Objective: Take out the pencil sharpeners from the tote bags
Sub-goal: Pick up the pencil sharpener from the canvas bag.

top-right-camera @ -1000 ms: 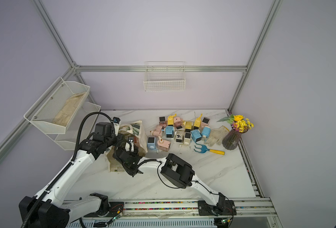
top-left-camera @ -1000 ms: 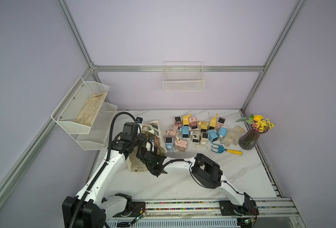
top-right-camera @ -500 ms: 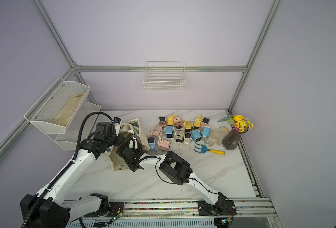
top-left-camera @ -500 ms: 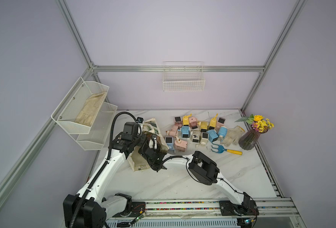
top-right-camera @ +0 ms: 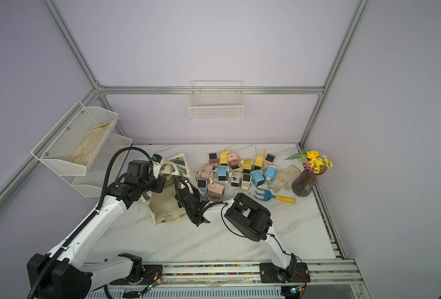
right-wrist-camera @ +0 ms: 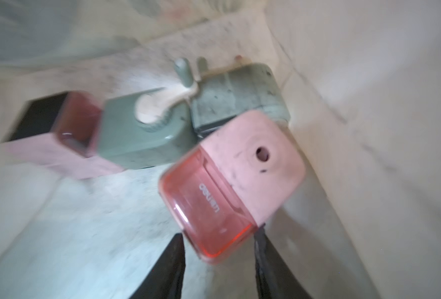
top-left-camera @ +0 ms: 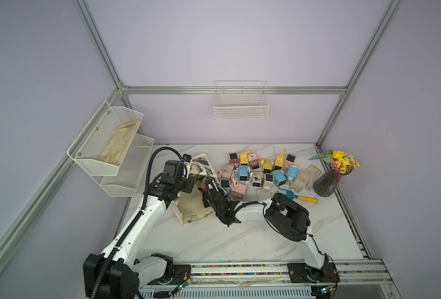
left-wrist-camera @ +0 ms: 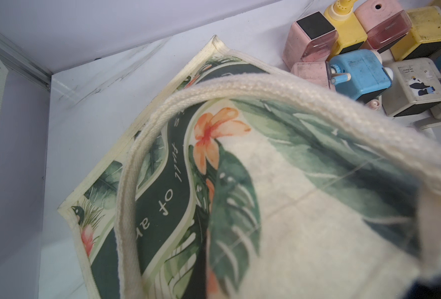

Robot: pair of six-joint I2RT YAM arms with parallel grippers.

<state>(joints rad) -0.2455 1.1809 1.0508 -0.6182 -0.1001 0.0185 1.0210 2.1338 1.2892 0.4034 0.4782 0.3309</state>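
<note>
The cream tote bag (top-left-camera: 190, 207) (top-right-camera: 162, 207) with its leafy print (left-wrist-camera: 162, 202) lies at the table's left. My left gripper (top-left-camera: 188, 182) (left-wrist-camera: 206, 271) is shut on the bag's upper edge and holds the mouth up. My right gripper (top-left-camera: 206, 182) (right-wrist-camera: 219, 233) reaches inside, part open around a pink pencil sharpener (right-wrist-camera: 240, 170) at its red drawer end. Two green sharpeners (right-wrist-camera: 141, 137) and another pink one (right-wrist-camera: 56, 145) lie deeper in the bag. Several sharpeners (top-left-camera: 255, 170) (top-right-camera: 237, 170) stand piled on the table.
A dirty white glove (top-left-camera: 304, 177), a blue hand rake (top-left-camera: 295, 195) and a flower vase (top-left-camera: 329, 178) sit right of the pile. A wire shelf (top-left-camera: 110, 145) hangs on the left wall and a wire basket (top-left-camera: 241, 103) on the back wall.
My right gripper has moved to the right within the bag, and its jaws have narrowed but are still part open around the pink sharpener. The left gripper keeps its hold on the bag.
</note>
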